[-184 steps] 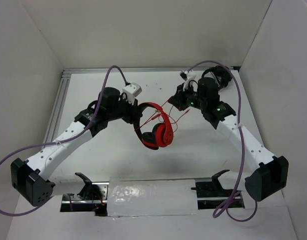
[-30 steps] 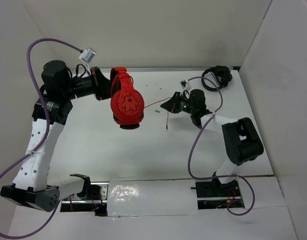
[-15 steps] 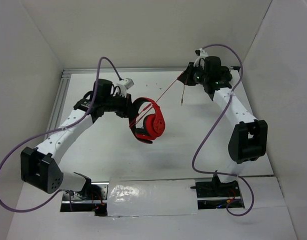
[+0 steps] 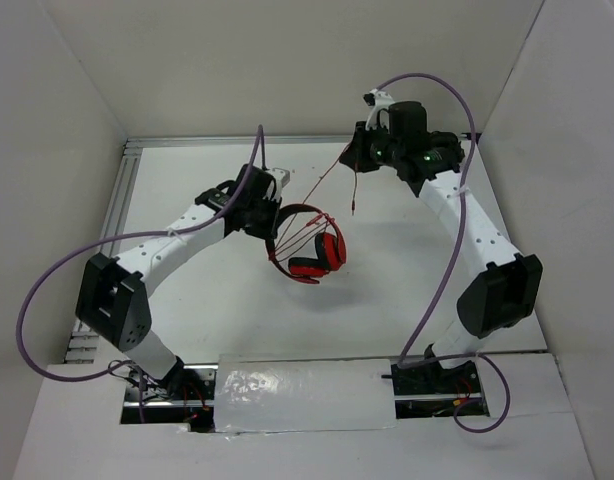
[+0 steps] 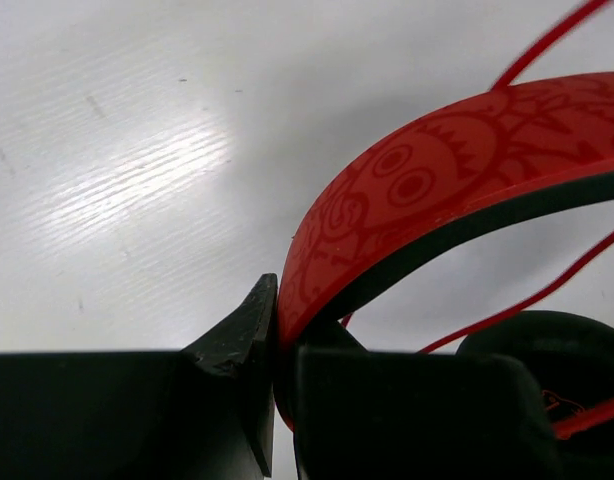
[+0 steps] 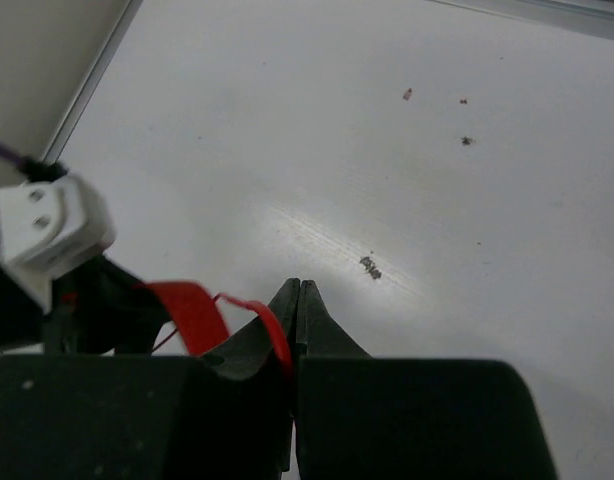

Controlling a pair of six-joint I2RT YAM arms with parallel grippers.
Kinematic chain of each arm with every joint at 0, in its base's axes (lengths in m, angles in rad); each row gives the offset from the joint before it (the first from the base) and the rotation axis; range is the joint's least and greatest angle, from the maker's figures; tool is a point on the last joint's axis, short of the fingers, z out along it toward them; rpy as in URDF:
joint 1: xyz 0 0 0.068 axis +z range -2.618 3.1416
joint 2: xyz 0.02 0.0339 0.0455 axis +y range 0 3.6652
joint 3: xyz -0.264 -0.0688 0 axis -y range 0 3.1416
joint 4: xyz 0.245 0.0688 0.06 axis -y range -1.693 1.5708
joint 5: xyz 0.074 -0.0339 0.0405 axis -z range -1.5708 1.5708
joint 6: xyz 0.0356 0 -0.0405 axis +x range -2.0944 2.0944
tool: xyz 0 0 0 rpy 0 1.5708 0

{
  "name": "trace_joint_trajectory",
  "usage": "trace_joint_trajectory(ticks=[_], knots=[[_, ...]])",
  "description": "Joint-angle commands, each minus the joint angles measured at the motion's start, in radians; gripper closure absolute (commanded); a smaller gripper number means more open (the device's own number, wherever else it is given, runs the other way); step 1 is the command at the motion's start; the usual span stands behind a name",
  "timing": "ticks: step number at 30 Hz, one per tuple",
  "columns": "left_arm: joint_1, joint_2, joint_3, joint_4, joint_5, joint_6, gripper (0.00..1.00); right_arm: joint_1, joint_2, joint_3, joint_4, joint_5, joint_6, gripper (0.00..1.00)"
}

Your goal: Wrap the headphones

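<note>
Aloft over the middle of the white table [image 4: 407,265], the red over-ear headphones [image 4: 325,252] with black pads hang by their patterned red headband [image 5: 437,190]. The left gripper [image 4: 275,216] is pinched firmly on that band. Their thin red cable [image 6: 270,320] rises rightward to the right gripper [image 4: 355,153], whose fingers are pressed together on it; the loose end dangles below.
</note>
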Motion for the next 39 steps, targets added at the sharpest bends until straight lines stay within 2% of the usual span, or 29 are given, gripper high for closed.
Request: trace_joint_trajectory(ticks=[1,6,11,14,19,21,27,31,37,39], knots=[[0.027,0.035,0.099,-0.064,-0.112,-0.129,1.0,0.032,-0.125,0.023,-0.044,-0.002,-0.022,1.0],[0.081,0.076,0.14,-0.119,-0.135,-0.202,1.0,0.054,-0.211,-0.013,-0.052,-0.011,-0.013,1.0],[0.084,0.061,0.096,-0.069,-0.097,-0.187,1.0,0.043,-0.19,0.027,-0.096,0.047,-0.005,1.0],[0.09,0.043,0.071,-0.056,-0.107,-0.207,1.0,0.019,-0.129,0.065,-0.125,-0.011,0.013,1.0],[0.096,0.11,0.139,-0.148,-0.149,-0.264,1.0,0.054,-0.145,0.035,-0.081,-0.1,-0.003,1.0],[0.096,0.148,0.189,-0.203,-0.181,-0.32,1.0,0.086,-0.145,0.05,-0.096,-0.196,-0.016,1.0],[0.098,0.234,0.329,-0.345,-0.276,-0.507,1.0,0.233,-0.159,0.009,-0.078,-0.298,-0.013,1.0],[0.113,0.268,0.416,-0.366,-0.223,-0.55,1.0,0.365,-0.175,-0.094,-0.05,-0.122,0.007,1.0],[0.127,0.27,0.502,-0.343,-0.164,-0.604,1.0,0.538,-0.156,-0.261,0.108,0.068,0.082,1.0],[0.128,0.27,0.519,-0.354,-0.149,-0.619,1.0,0.603,-0.145,-0.296,0.186,0.214,0.084,1.0]])
